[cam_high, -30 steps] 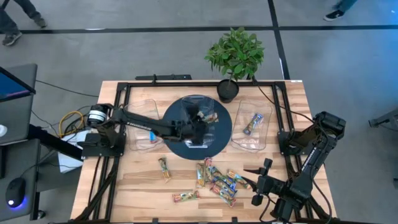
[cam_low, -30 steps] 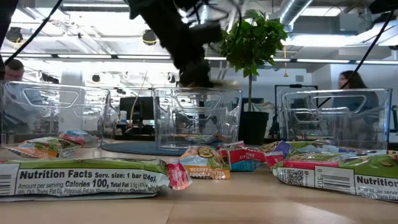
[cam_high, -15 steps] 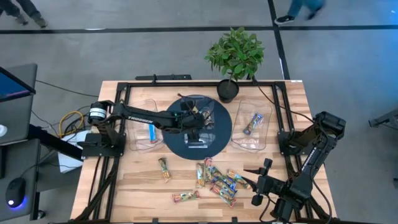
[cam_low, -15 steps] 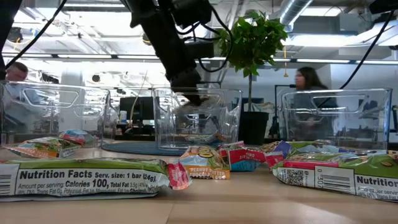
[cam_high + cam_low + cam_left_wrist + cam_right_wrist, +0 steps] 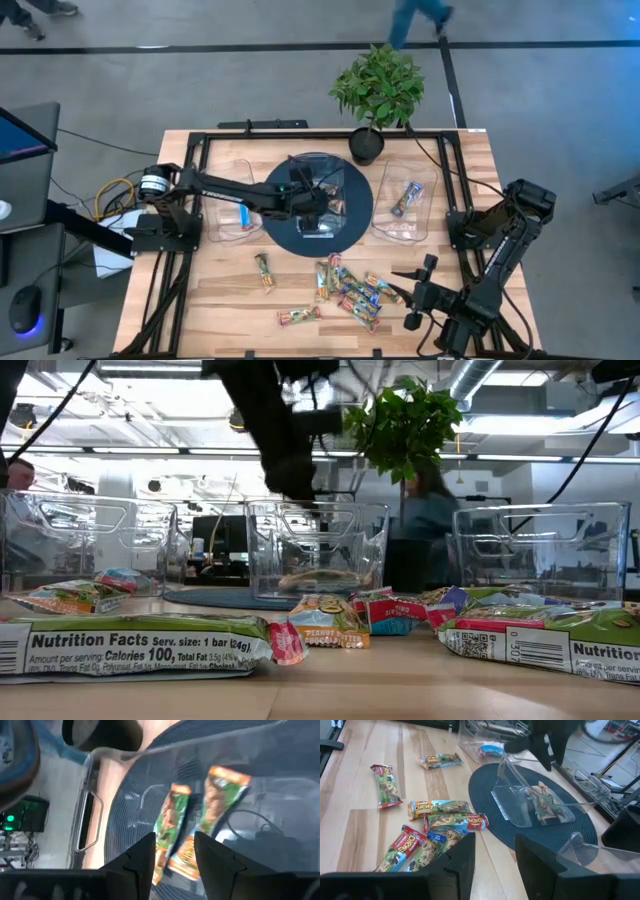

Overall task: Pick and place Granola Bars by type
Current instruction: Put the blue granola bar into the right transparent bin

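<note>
Clear plastic tubs: three, in a row across the far half of the wooden surface; left tub, middle tub on a round dark mat, right tub.
Left tub contents: one blue-wrapped bar.
Middle tub contents: two bars with green and orange wrappers, lying side by side on the tub floor.
Right tub contents: one bar visible; a second cannot be made out.
Sorted so far: four bars counted in tubs.
Granola Bars left loose: a cluster near the middle of the front edge, roughly six or seven overlapping, exact count not possible; one single bar to the left of the cluster; one more close to the front edge.
Progress, judged: under halfway; most bars are unsorted on the surface.
Left claw: above the middle tub, fingers parted, nothing between them; both bars lie free below it.
Right claw: parked near the front right corner, facing the loose cluster; fingers apart, empty.
Step in hand, judged: a drop into the middle tub looks complete; next pick should come from the front cluster.
Risk, judged: overlapping wrappers in the cluster may lift together.
Other: potted plant at the far edge.
</note>
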